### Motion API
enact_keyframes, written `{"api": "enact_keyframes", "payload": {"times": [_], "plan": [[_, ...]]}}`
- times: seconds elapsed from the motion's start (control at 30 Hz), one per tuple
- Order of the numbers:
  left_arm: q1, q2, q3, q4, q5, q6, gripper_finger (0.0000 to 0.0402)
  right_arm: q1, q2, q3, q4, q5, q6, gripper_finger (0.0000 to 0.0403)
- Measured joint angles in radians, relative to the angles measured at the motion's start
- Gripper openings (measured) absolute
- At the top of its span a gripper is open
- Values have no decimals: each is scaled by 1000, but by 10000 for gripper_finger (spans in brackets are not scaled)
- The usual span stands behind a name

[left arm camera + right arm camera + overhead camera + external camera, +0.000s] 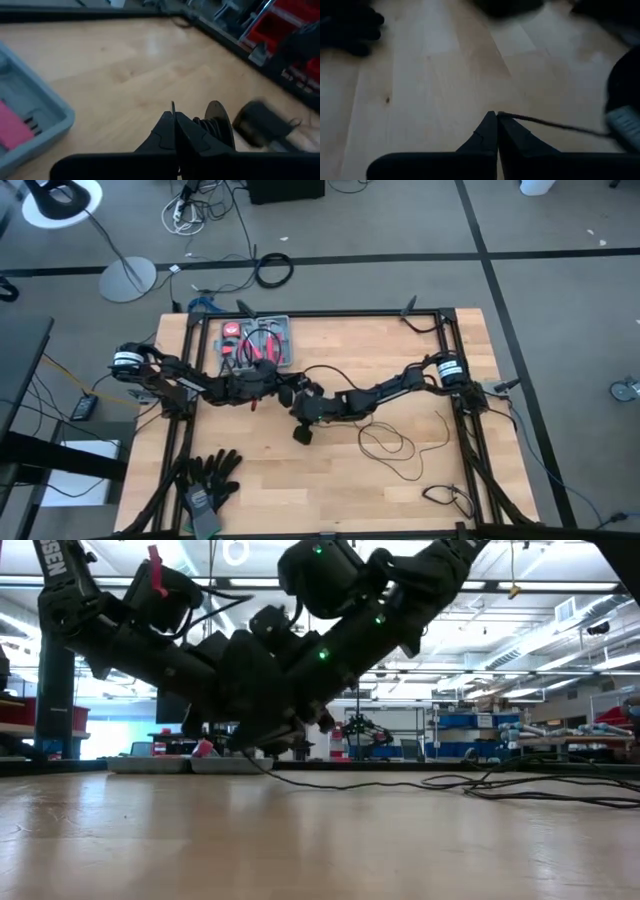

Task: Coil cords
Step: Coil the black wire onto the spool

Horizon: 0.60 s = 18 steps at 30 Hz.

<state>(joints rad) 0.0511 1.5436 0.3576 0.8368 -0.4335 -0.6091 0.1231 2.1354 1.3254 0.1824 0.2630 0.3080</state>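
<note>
Overhead, table-level, two close wrist views

In the high view the cord (385, 442) vanishes under the arms mid-table, both grippers are hidden there, and gloves (207, 483) blur together

Thin black cords (385, 442), pale wood table (330, 480), grey tray (284, 330) with red tools (232, 330), black gloves (210, 472)

My hand (174, 131) pinched shut, bottom centre; wound spool (214, 125) just right; grey tray (35, 125) lower left on worktop (125, 60).
</note>
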Motion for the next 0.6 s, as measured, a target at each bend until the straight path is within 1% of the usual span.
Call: {"api": "enact_keyframes", "payload": {"times": [0.07, 0.17, 0.27, 0.33, 0.47, 0.6], "plan": [[-5, 0, 0, -25, 18, 0, 0, -13, -21, 0, -20, -17, -39, 0], [-7, 0, 4, -81, 73, 0, 0, -42, -65, 2, -46, -51, -66, 0], [-7, 0, 21, -158, 127, 7, 0, -79, -95, 0, -84, -132, -75, 0], [-7, -2, 29, -177, 167, 22, 0, -101, -123, 0, -108, -166, -76, 0], [-7, -2, 31, -173, 194, 30, 0, -135, -167, 1, -202, -177, -76, 0], [-7, -2, 31, -174, 202, 42, 0, -152, -216, 1, -363, -129, -45, 0]]}}
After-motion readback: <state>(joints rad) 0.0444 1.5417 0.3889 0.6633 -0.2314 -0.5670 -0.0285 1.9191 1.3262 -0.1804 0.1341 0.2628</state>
